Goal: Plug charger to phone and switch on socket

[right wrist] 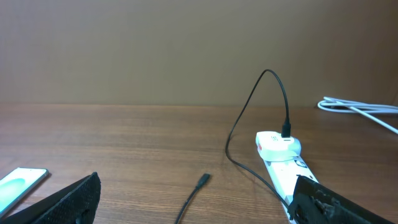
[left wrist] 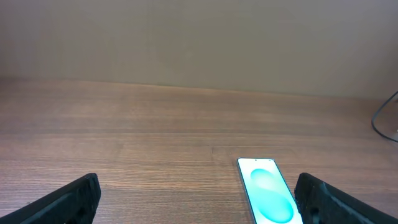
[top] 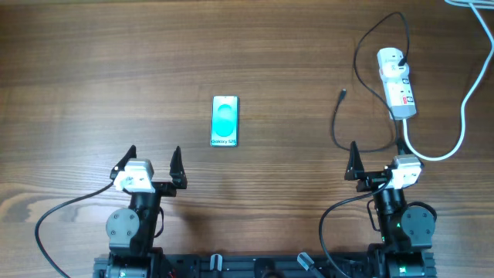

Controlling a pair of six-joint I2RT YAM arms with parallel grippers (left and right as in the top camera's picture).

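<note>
The phone (top: 225, 120) lies flat at the table's middle, cyan-green screen up, "Galaxy S25" text at its near end. It also shows in the left wrist view (left wrist: 268, 198) and at the right wrist view's left edge (right wrist: 18, 185). The socket (top: 397, 83) lies at the right rear, with the charger's white adapter (right wrist: 278, 145) plugged in. The charger's black cable loops to a free plug tip (top: 343, 94) (right wrist: 203, 180) on the table. My left gripper (top: 153, 162) (left wrist: 199, 202) is open and empty, near of the phone. My right gripper (top: 375, 161) (right wrist: 196, 202) is open and empty, near of the plug tip.
The socket's thick white lead (top: 463, 108) curves off to the right rear edge and shows in the right wrist view (right wrist: 357, 109). The wooden table (top: 93, 85) spreads left of the phone.
</note>
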